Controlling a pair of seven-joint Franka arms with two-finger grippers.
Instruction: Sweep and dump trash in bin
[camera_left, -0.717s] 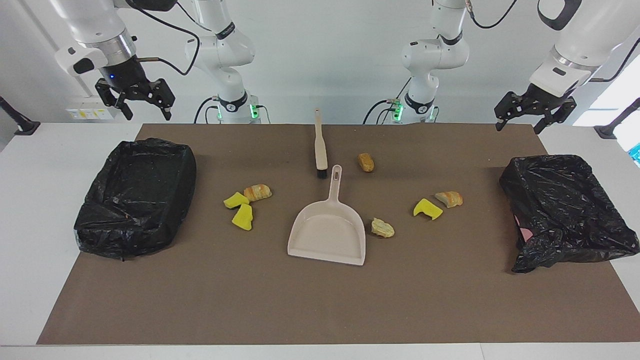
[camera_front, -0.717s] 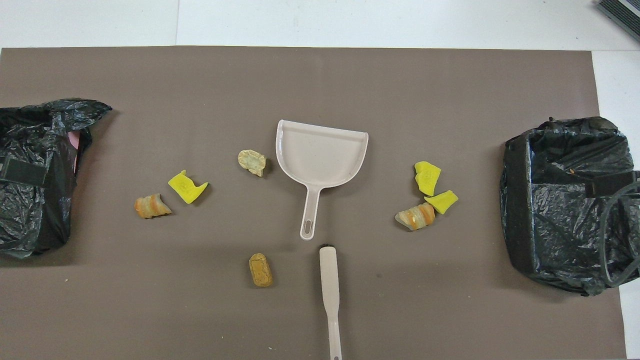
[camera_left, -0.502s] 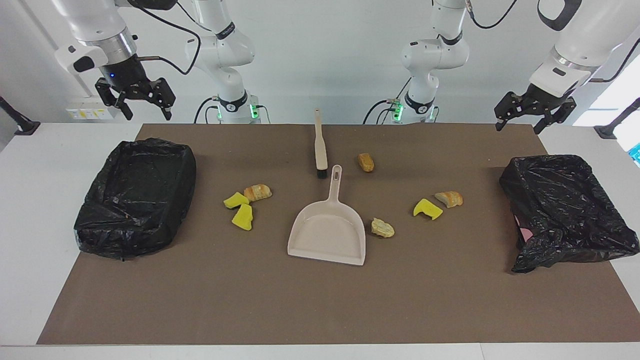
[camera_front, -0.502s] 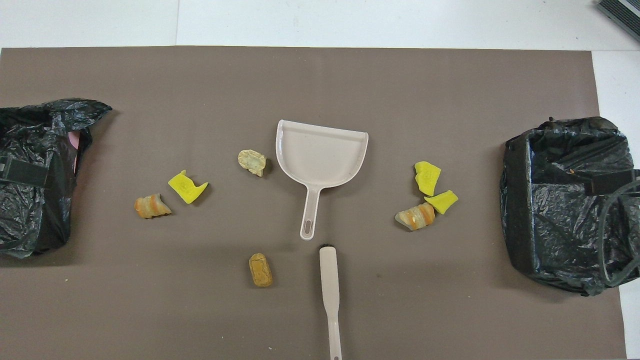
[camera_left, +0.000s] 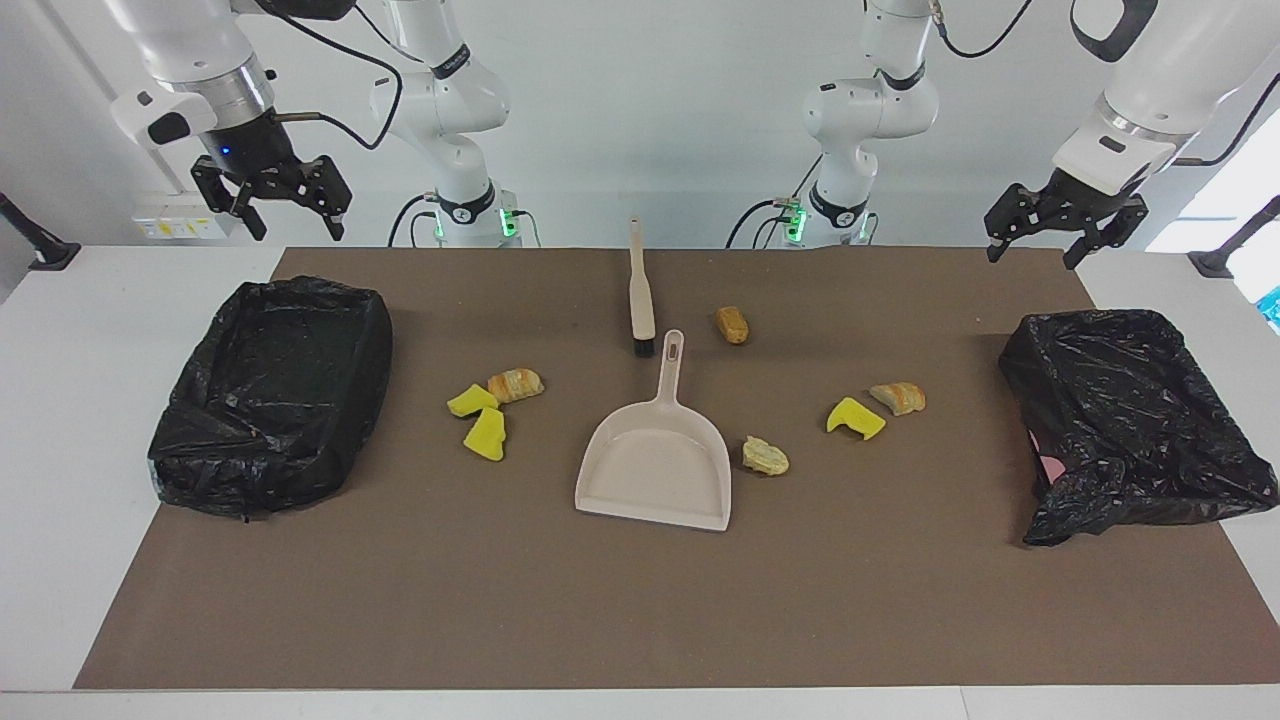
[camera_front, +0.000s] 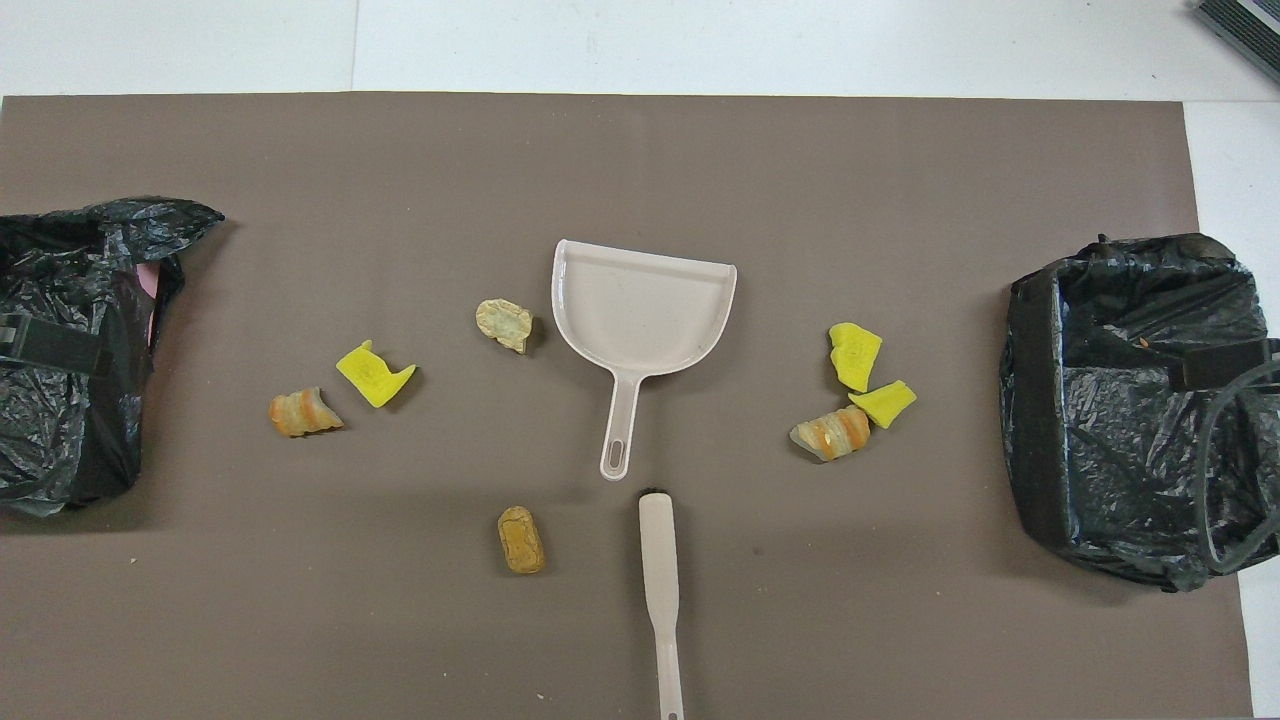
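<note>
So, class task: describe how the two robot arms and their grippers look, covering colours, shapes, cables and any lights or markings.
Both arms are glossy white with rounded, tubular segments and black rings at the joints. Each ends in a black two-finger gripper, the left gripper and the right gripper, built from angular linkages. Black cables loop along the upper arms. Green lights glow at both bases, and a small blue light shows above the right gripper.

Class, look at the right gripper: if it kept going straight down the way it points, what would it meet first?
Probably the black bag-lined bin at that end: the open right gripper hangs above its middle, though depth is unclear and it might land on the brown mat instead.
</note>
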